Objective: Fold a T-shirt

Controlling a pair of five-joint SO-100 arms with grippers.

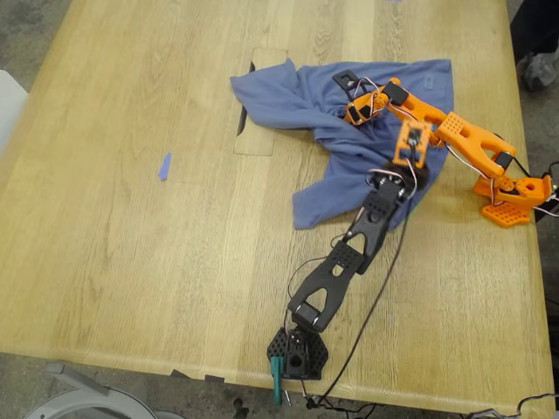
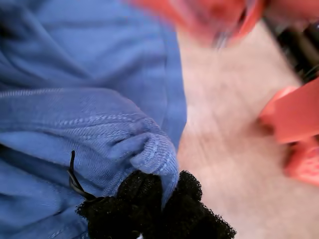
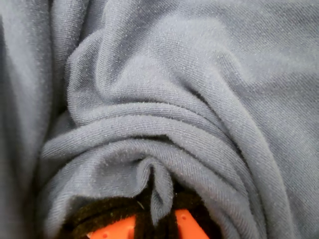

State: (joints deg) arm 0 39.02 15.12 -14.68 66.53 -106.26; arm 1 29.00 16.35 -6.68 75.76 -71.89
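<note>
The blue-purple T-shirt point(image 1: 288, 96) lies crumpled on the wooden table point(image 1: 131, 262), toward the exterior view's upper right. My first gripper point(image 1: 416, 175), on the black arm reaching up from the near edge, is shut on a bunched hem of the T-shirt point(image 2: 149, 149), pinched between its black pads point(image 2: 144, 194). My second gripper point(image 1: 354, 98), on the orange arm coming from the exterior view's right, is shut on a fold of the T-shirt point(image 3: 159, 189) in the middle of the heap. The orange arm crosses above the black arm's wrist. No chest print shows.
A small blue strip point(image 1: 163, 166) lies on the table at the exterior view's left. A rectangular cutout panel point(image 1: 262, 105) in the tabletop sits partly under the shirt. The orange base point(image 1: 511, 199) and black base point(image 1: 297, 353) are clamped at table edges; cables point(image 1: 367, 323) trail near the black arm.
</note>
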